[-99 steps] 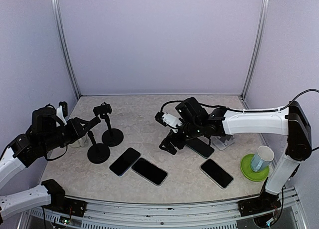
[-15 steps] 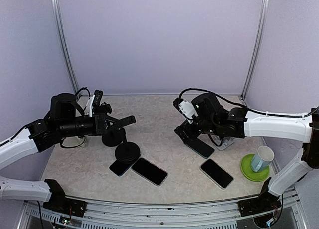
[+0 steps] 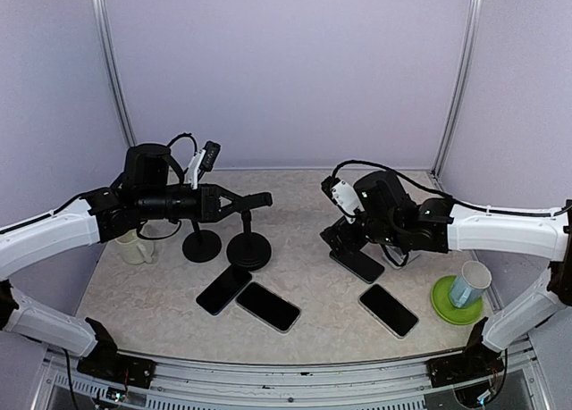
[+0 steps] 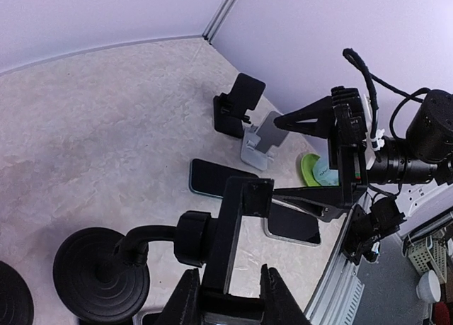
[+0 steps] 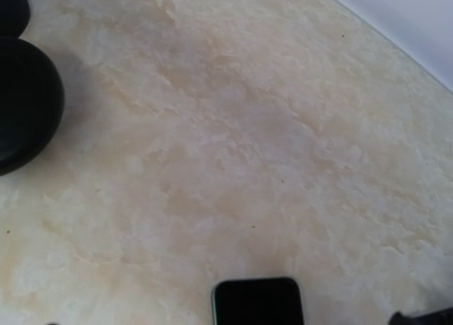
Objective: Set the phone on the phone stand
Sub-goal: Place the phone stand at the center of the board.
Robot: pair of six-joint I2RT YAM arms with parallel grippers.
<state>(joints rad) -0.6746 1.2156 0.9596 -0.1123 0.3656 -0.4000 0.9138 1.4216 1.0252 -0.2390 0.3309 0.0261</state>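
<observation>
My left gripper (image 3: 256,201) (image 4: 230,294) is shut on the clamp head of a black phone stand (image 3: 248,248) (image 4: 233,219), whose round base (image 4: 99,274) is at the table's middle left. The phone (image 3: 361,265) (image 4: 219,180) (image 5: 258,301) lies flat right of centre. My right gripper (image 3: 338,241) (image 4: 274,157) hovers well above the phone's left end. Its fingers are spread wide and hold nothing. In the right wrist view only the phone's end shows at the bottom edge.
A second black round-base stand (image 3: 202,246) is beside the held one. Two phones (image 3: 223,288) (image 3: 268,306) lie front left, another (image 3: 388,310) front right. A silver stand (image 3: 399,255) (image 4: 263,139), a black folding stand (image 4: 237,102), a white mug (image 3: 134,246), a cup on a green coaster (image 3: 458,296).
My left arm has carried the black stand from the left side toward the table's middle, where I still hold it in the air. My right gripper has drawn back rightward over the phone.
</observation>
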